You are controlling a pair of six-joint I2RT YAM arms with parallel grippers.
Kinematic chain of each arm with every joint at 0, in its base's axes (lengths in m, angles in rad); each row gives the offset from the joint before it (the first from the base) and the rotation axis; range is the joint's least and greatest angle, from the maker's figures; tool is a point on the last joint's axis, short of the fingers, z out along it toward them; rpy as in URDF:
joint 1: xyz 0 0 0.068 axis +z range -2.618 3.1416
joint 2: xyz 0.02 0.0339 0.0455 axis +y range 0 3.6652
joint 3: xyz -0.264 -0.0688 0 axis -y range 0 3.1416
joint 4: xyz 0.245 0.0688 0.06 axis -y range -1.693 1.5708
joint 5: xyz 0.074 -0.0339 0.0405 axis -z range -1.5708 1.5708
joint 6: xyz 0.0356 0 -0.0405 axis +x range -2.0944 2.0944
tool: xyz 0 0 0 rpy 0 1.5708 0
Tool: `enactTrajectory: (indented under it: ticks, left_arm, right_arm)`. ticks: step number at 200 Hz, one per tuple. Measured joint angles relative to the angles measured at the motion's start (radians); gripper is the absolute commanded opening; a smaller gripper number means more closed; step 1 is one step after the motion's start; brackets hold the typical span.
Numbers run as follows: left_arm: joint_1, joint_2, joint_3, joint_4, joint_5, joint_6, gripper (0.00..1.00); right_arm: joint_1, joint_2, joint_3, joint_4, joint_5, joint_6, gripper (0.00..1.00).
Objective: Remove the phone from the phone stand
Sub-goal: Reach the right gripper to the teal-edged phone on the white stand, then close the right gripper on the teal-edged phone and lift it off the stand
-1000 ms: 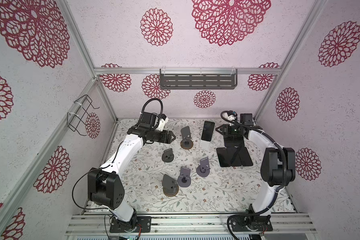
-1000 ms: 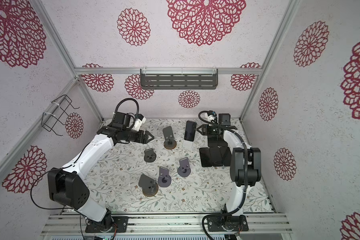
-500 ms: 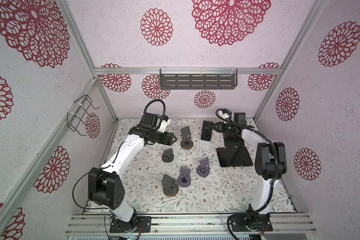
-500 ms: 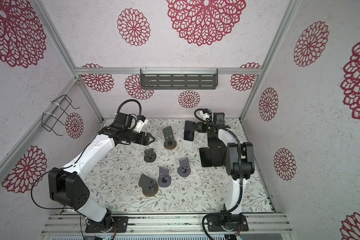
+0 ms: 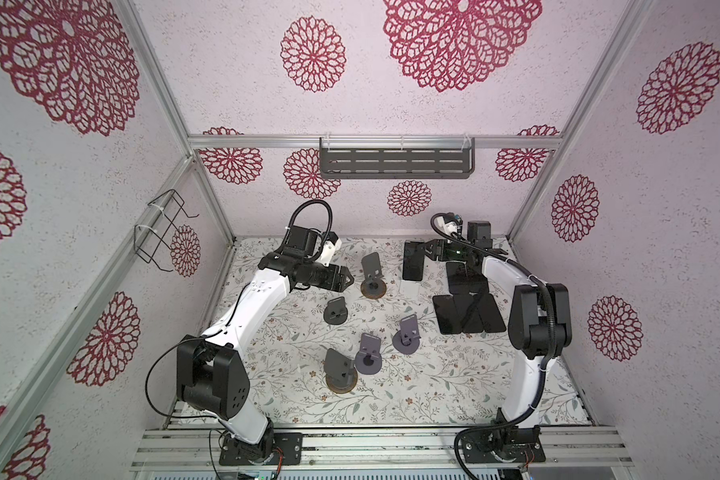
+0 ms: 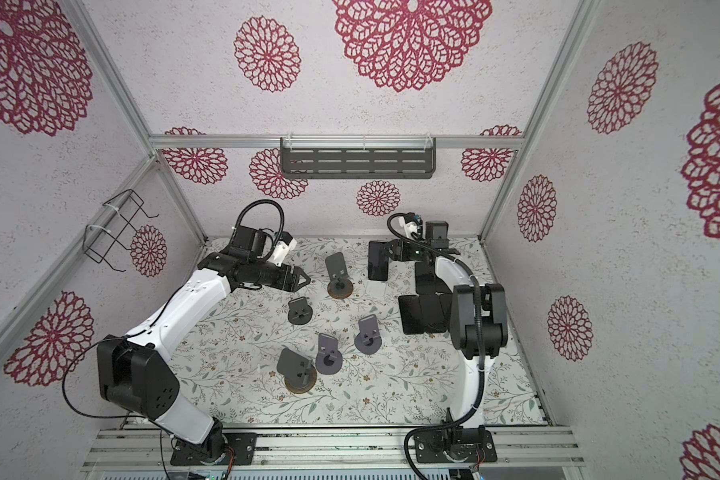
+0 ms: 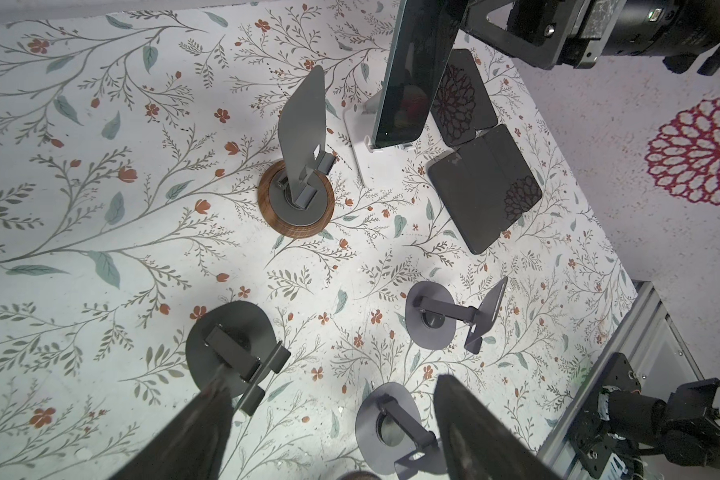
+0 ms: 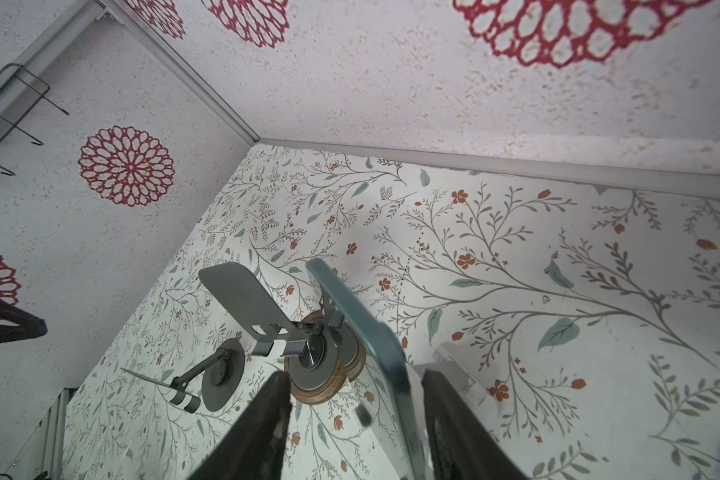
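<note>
Since a second ago my right pincer [image 5: 427, 251] has swung in from the right and closed the gap to the phone [image 5: 413, 262], which itself has turned and shifted slightly to the left: it stands upright against the white stand [image 7: 358, 137] at the far side of the worktop [image 5: 292, 353]. Seen from my right wrist, the phone [image 8: 375, 345] runs edge-on between my two fingers [image 8: 454, 415]. One finger is just beside it and the other is clearly apart from it, so this pincer is spread around the phone and not clamped on it. I judge the step in hand to be the grasp itself, with the lift not yet begun. Next I need to bring the fingers together squarely on the phone's two faces near its upper end, then draw it up and away from the stand's lip without dragging the light stand along. Just to the left stands an empty wooden-based stand [image 5: 373, 276], and to the right several dark phones [image 5: 468, 311] lie flat on the worktop, a fair place to lay this one. My left pincer [image 5: 347, 279] hangs beyond the wooden-based stand with its fingers apart, holding nothing.
</note>
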Motion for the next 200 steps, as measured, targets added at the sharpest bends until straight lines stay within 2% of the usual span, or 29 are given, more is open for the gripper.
enactTrajectory:
  ticks: [33, 78, 105, 132, 200]
  left_arm:
    - [-0.001, 0.000, 0.000, -0.002, -0.002, 0.005, 0.80]
    - [-0.002, 0.000, 0.000, -0.007, -0.005, 0.012, 0.80]
    - [-0.003, 0.001, 0.000, -0.008, -0.008, 0.013, 0.80]
    - [-0.003, 0.002, 0.002, -0.010, -0.011, 0.015, 0.80]
    - [-0.004, 0.002, 0.002, -0.014, -0.010, 0.016, 0.81]
  right_arm:
    - [0.000, 0.053, 0.039, -0.001, -0.004, 0.000, 0.56]
    - [0.001, 0.086, 0.058, 0.000, -0.033, -0.003, 0.36]
    - [0.003, 0.086, 0.054, 0.014, -0.050, -0.005, 0.19]
    - [0.003, 0.086, 0.053, 0.018, -0.055, -0.002, 0.11]
    - [0.003, 0.047, 0.048, 0.004, -0.053, 0.003, 0.08]
